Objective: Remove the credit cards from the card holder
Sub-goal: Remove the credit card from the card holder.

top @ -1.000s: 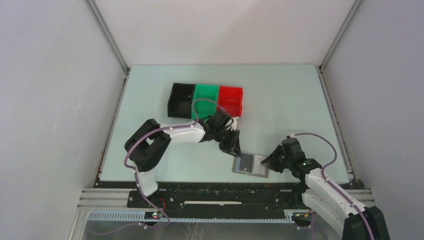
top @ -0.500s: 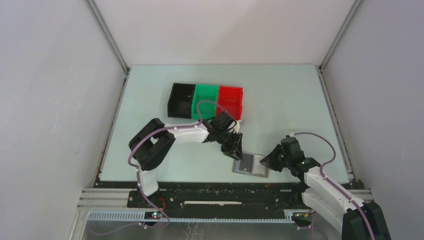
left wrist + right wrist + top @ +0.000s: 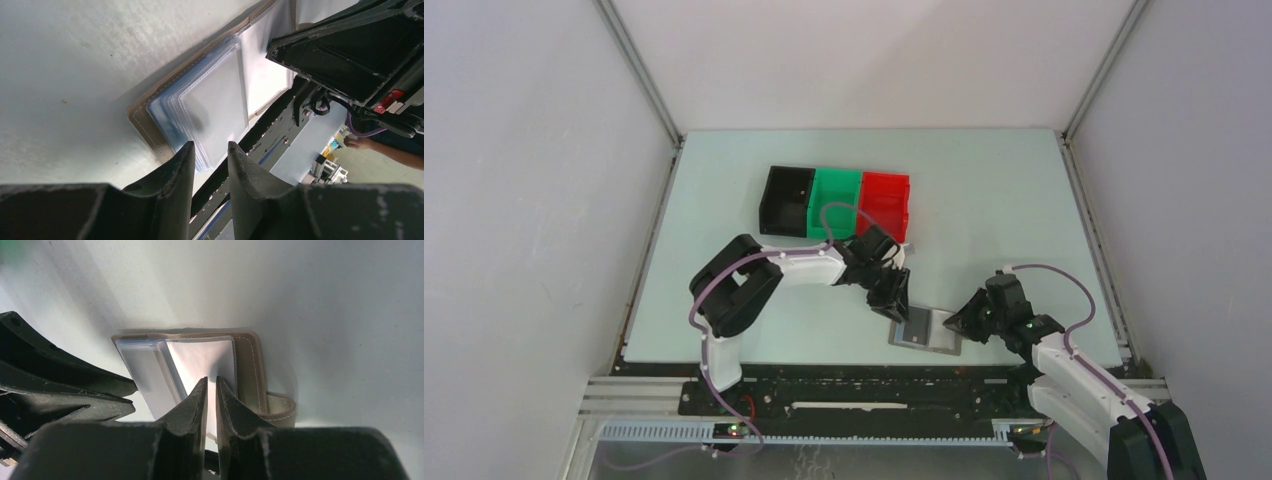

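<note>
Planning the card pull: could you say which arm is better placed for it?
Probably left: the left gripper is slightly open at the card holder's clear sleeves; the right gripper, nearly closed, seems to steady the other end.

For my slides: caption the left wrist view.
Left gripper, fingers slightly apart, at the edge of the open wallet and its clear sleeves.

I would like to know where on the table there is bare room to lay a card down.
Bare table lies right of the red bin to the right edge, and left of the black bin. It is crowded at the near edge, where the left gripper and right gripper meet at the card holder.
</note>
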